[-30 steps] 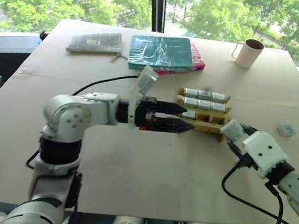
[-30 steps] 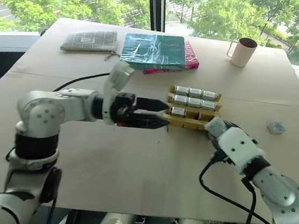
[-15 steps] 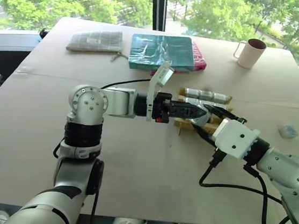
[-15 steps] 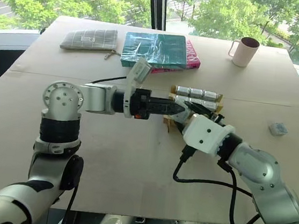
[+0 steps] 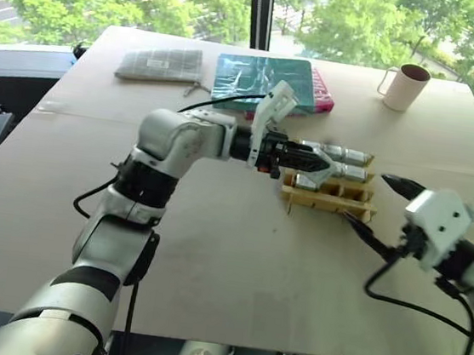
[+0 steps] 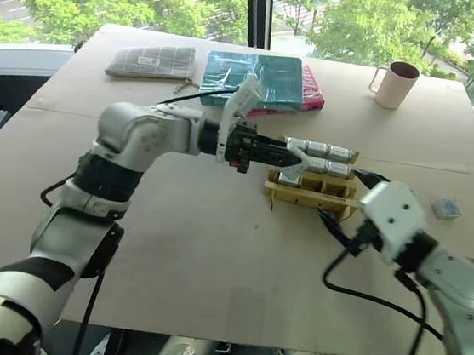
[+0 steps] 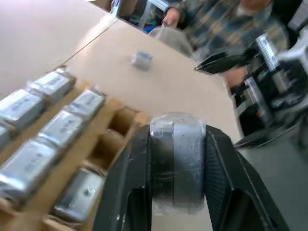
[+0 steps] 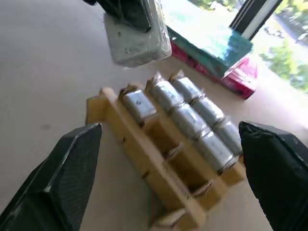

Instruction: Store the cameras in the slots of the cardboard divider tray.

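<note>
Seven cameras already sit in the cardboard divider tray at centre right of the head view: three in the far row, three in the middle row, and one at the left end of the near row, leaving two near slots open. An eighth camera is clamped between the black fingers of the left gripper, which hangs over the tray's left part. To my eye the step in hand is placement; next it must line the block up over a free near slot and lower it straight between the strips. A ninth camera lies apart at the far right. The right gripper, spread wide and empty, is drawing back to the right. Jutting strip ends face it, while bare table in front gives room.
</note>
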Robot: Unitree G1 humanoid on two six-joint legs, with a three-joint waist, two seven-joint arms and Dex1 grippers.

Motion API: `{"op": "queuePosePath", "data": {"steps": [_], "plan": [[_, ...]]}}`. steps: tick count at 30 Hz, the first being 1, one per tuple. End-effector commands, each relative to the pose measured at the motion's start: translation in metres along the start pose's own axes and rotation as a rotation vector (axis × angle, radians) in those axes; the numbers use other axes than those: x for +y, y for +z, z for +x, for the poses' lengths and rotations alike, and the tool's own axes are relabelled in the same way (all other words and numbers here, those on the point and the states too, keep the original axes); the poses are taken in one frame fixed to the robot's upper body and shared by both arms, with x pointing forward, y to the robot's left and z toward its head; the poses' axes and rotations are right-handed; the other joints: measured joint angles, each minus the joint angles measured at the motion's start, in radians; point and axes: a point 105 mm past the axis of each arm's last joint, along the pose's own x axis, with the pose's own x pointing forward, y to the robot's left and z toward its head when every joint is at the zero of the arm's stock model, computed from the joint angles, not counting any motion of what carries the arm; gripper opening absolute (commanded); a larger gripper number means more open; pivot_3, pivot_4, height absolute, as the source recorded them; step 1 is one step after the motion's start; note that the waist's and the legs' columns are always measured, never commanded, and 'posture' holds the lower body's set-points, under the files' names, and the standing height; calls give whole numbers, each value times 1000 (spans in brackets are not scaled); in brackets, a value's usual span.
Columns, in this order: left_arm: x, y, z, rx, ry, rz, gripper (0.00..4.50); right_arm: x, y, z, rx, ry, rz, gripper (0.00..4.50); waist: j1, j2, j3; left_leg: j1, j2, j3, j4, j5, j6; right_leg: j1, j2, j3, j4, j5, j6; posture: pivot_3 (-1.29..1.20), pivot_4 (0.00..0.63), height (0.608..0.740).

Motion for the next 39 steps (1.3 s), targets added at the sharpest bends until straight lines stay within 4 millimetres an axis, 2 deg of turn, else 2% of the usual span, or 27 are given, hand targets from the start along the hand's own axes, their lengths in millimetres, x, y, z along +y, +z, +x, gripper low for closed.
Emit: {"op": "queuePosePath", "data": {"steps": [1, 4, 10, 17, 20, 27, 34, 39], "plan": [[11, 7, 14, 82, -23, 205, 787, -10, 17, -18, -65, 69, 6, 4500, -1, 0, 0, 0, 0, 0, 0, -1, 1, 0, 0, 0, 0, 0, 0, 0, 150, 740], [24, 5, 24, 134, -14, 275, 787, -18, 21, -23, -73, 89, 24, 4500, -4, 0, 0, -1, 1, 1, 0, -2, 4, -2, 0, 2, 0, 0, 0, 0, 150, 740], [30, 3, 44, 194, -35, 360, 787, -24, 20, -24, -58, 75, 4, 4500, 0, -1, 0, -6, 1, 2, 1, -8, 13, -5, -1, 1, 0, 0, 0, 0, 150, 740], [31, -9, 61, 279, -55, 463, 787, -18, 16, -25, -47, 48, 9, 4500, 4, -1, 0, -8, -4, 4, 4, -11, 18, -5, -8, 1, -1, -2, 5, 0, 150, 740], [25, -7, 69, 263, -89, 455, 787, -16, 15, -27, -41, 29, 12, 4500, 4, -1, 0, -8, -5, 3, 5, -12, 20, -4, -10, 0, -2, -1, 6, 0, 150, 740], [23, 3, 72, 221, -86, 433, 787, -12, 13, -29, -32, 16, 18, 4500, 0, -1, 1, -9, -5, 3, 12, -15, 25, -3, -12, 0, -1, 0, 8, 0, 150, 740], [30, -18, 69, 349, -64, 492, 787, -10, 8, -32, -18, 10, 31, 4500, 0, -1, 1, -10, -5, 3, 13, -15, 24, -3, -12, 0, 0, 0, 8, 0, 150, 740], [36, -22, 70, 398, -16, 553, 787, -10, 7, -34, -9, 5, 39, 4500, -2, -1, 1, -9, -4, 3, 13, -15, 25, -3, -12, 1, 0, 0, 8, 0, 150, 740]]}}
